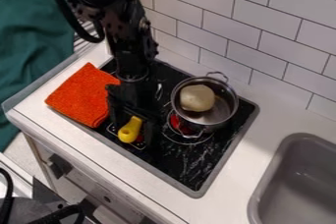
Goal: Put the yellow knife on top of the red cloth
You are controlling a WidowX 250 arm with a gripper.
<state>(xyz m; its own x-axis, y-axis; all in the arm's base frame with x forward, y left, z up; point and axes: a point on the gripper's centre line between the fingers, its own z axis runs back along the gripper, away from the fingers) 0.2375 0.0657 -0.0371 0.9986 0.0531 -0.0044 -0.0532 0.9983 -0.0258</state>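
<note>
Hand straddles yellow knife, long axis slanting, thick end frontward.

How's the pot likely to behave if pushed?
The pot looks like shiny metal, so likely stiff; it would probably slide rather than flex on the glossy stovetop. The pale lump inside is rounded and off to one side, so it may roll and shift the balance. Walls look fairly low against the pot's width, so tipping seems less likely with a low push.

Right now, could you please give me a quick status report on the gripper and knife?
Gripper over stove, at yellow knife. Knife off the red cloth. Pot not between knife and cloth.
</note>
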